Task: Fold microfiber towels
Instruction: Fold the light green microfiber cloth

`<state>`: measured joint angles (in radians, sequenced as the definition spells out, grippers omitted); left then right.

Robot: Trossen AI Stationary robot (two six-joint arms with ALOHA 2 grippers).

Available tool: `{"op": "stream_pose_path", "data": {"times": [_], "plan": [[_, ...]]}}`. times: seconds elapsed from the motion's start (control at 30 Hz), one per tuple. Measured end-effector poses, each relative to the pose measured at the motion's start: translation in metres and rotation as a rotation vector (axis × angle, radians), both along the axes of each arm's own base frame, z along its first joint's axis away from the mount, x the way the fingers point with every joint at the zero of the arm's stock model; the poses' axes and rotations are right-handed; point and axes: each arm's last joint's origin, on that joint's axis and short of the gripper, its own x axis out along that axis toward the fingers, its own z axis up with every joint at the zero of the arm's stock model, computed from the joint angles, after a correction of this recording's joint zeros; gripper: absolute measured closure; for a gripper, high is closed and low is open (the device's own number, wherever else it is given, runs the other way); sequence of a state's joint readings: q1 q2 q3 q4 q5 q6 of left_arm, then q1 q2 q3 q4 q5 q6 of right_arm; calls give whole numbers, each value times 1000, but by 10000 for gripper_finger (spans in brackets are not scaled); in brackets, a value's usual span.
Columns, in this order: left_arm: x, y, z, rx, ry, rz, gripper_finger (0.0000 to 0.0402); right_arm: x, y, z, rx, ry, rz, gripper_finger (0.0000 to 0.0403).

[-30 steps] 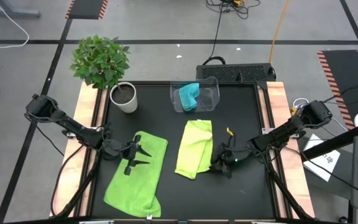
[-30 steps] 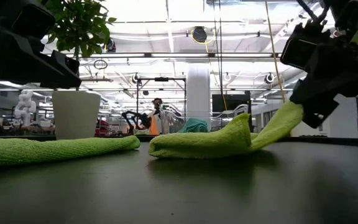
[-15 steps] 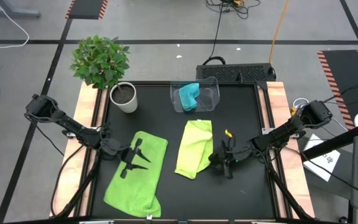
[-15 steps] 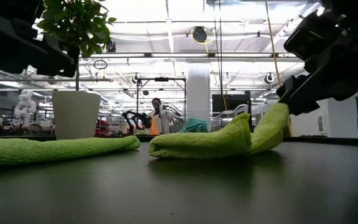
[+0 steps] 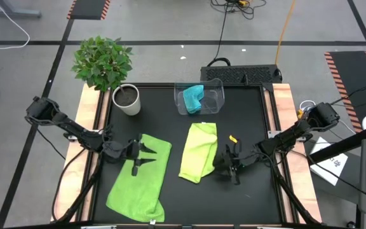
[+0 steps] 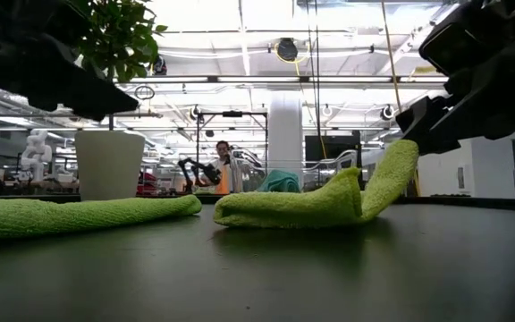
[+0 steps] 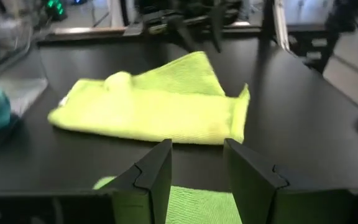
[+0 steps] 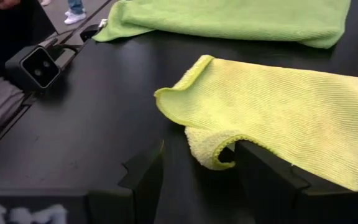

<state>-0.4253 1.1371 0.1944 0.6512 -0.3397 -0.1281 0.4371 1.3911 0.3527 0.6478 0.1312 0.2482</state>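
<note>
While both arms reach low over the black table (image 5: pixel 246 197), the parts stand thus.
Microfiber towels: three; a flat lime-green towel (image 5: pixel 138 181) on the left, a folded lime-green towel (image 5: pixel 199 151) at the middle, a turquoise towel (image 5: pixel 192 97) inside the clear plastic bin (image 5: pixel 216 95).
Left gripper (image 5: pixel 146 159): above the flat towel's upper part, fingers (image 7: pixel 154 177) parted, holding nothing.
Right gripper (image 5: pixel 226 160): beside the folded towel's lifted corner, fingers (image 8: pixel 143 180) spread, corner between them, ungripped.
Potted plant (image 5: pixel 103 67): one.
</note>
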Motion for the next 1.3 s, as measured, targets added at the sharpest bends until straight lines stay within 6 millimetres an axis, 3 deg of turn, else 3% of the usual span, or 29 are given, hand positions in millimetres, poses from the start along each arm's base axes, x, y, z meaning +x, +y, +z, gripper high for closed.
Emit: {"op": "stream_pose_path", "data": {"times": [0.27,0.6,0.93,1.3], "plan": [[13,-1,-34,-108,190,97,256,0,0,0,-9,-3,-10,213],[75,-34,-60,-35,315,-19,256,0,0,1,-20,-16,-23,213],[110,-44,-58,16,287,-45,256,1,0,2,-14,-26,-23,213],[115,-48,-53,-34,272,-88,256,0,4,4,-42,-57,-9,213]]}}
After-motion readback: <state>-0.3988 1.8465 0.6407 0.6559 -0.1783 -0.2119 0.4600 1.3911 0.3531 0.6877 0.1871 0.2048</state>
